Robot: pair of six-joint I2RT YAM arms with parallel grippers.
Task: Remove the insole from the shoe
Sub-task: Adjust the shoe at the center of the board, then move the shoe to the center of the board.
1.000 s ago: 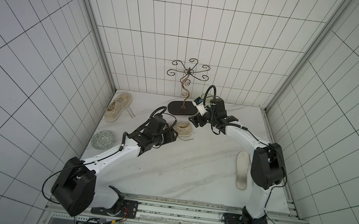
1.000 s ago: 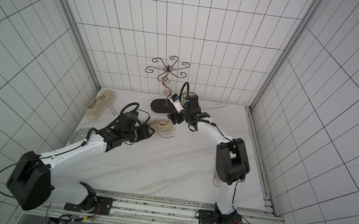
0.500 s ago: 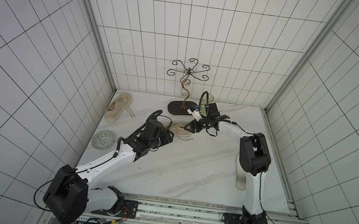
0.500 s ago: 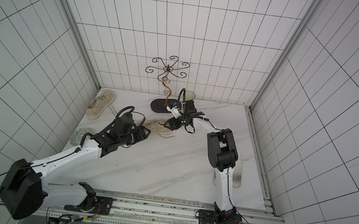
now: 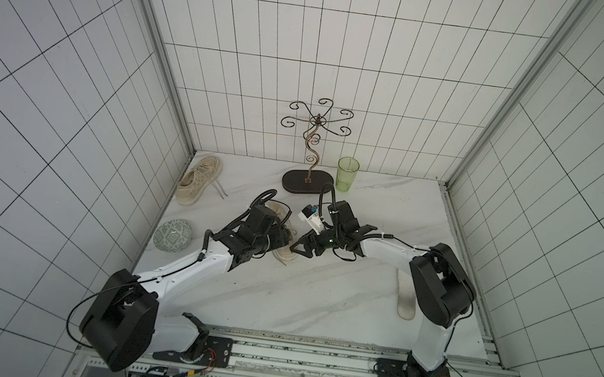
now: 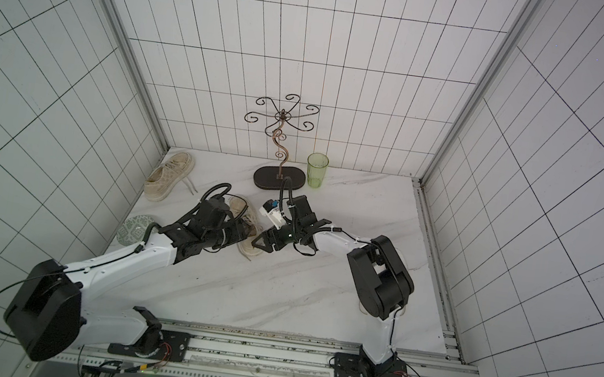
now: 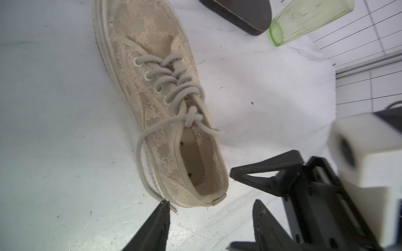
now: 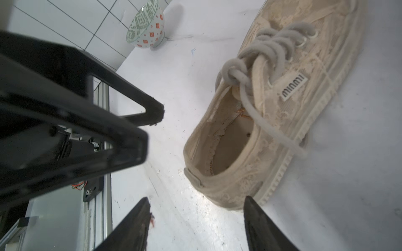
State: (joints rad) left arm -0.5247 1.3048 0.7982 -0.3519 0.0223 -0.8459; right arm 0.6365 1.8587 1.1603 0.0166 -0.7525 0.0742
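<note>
- The shoe (image 7: 165,104), a beige lace low-top with grey laces, lies upright on its sole on the white marbled counter (image 5: 317,298). In both top views it sits between the two arms.
- A small woven label (image 8: 294,87) on the shoe's side reads "miumiu". It appears upside down in the right wrist view.
- The left end effector (image 7: 211,206) is at the heel end, its jaws apart with nothing between them. One fingertip is just beside the tip of a loose lace (image 7: 150,187).
- The right end effector (image 8: 196,203) is also by the heel, jaws apart and empty, and one fingertip is close to the sole's edge.
- The shoe's opening shows a tan floor with a stitched edge and small dark holes. I cannot tell whether that is an insole.
- A pale insole (image 5: 405,298) lies flat on the counter beside the right arm, well apart from the shoe.
- A second shoe (image 5: 198,180) of the same kind lies near the back left corner.
- A patterned bowl (image 5: 172,235) stands by the left wall.
- A green glass (image 5: 346,173) stands beside a wire stand (image 5: 307,184) at the back.
</note>
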